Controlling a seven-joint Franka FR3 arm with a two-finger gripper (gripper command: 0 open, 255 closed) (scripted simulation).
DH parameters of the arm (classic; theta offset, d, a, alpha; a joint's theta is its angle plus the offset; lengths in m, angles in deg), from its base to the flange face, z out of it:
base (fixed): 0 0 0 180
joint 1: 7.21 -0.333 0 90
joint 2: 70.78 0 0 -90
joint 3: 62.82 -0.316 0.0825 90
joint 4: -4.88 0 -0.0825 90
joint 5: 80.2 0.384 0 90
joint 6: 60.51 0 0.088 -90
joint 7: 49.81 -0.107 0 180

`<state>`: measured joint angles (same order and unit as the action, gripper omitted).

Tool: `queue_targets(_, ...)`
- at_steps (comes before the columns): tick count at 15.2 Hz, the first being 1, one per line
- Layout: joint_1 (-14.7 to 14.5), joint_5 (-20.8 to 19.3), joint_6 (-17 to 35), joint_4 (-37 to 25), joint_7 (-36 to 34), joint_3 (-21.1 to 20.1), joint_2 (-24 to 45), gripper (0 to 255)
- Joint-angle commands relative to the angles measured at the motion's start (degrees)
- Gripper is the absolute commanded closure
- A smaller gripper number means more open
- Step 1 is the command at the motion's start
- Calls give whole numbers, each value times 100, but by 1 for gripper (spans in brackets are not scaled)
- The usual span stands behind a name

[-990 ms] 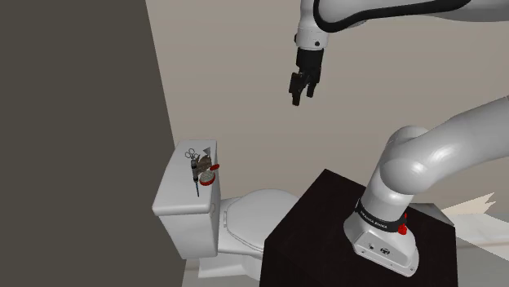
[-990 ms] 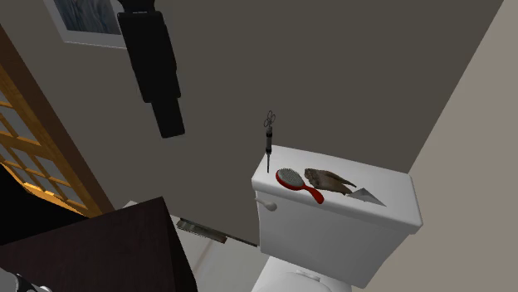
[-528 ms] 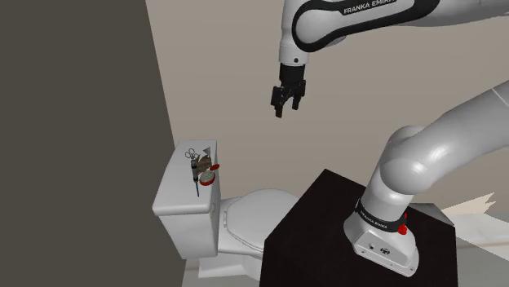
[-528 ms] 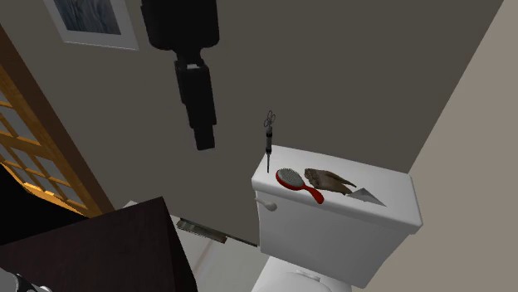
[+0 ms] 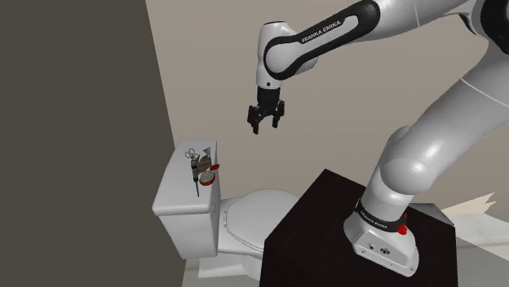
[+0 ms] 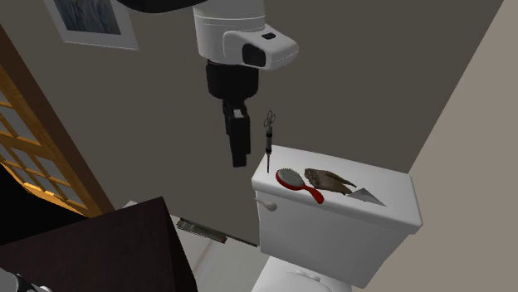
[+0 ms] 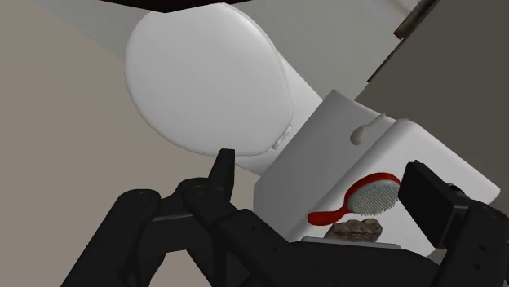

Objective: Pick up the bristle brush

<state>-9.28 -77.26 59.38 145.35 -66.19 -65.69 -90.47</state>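
1. The step in hand is the approach. The gripper (image 5: 263, 128) hangs in open air higher than the toilet tank (image 6: 390, 203) and out in front of it, on the bowl's side, touching nothing.
2. Its jaws are apart. In the wrist view the two fingers (image 7: 222, 175) frame the tank with nothing between them.
3. The bristle brush (image 6: 297, 184) has a red back and handle and a pale bristle pad facing up. It lies flat on the tank's lid, at the end nearest the gripper and toward the tank's front edge.
4. A brown lump (image 6: 329, 178) lies just beside the brush handle, toward the tank's middle; whether they touch I cannot tell. A grey wedge (image 6: 365, 196) sits further along the tank. A dark slender tool (image 6: 268, 141) rises at the tank's back corner, near the brush head.
5. The next move, as I judge it, is to carry the gripper in over that end of the tank and lower it. The fingers should straddle the brush across its narrow width.
6. The handle looks like the easier grip, but the brown lump crowds it, so the descent wants care on that side.
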Motion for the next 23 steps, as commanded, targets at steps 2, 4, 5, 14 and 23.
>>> queue_targets(2,-17,135,494,-181,-289,-73,665,0)
queue_targets(4,-33,217,780,-343,-472,-116,1107,0)
queue_targets(5,-43,255,914,-436,-561,-134,1330,0)
queue_targets(14,-142,572,1831,-1608,-1273,-216,3357,0)
queue_targets(23,-238,872,2187,-3377,-1866,-209,5385,0)
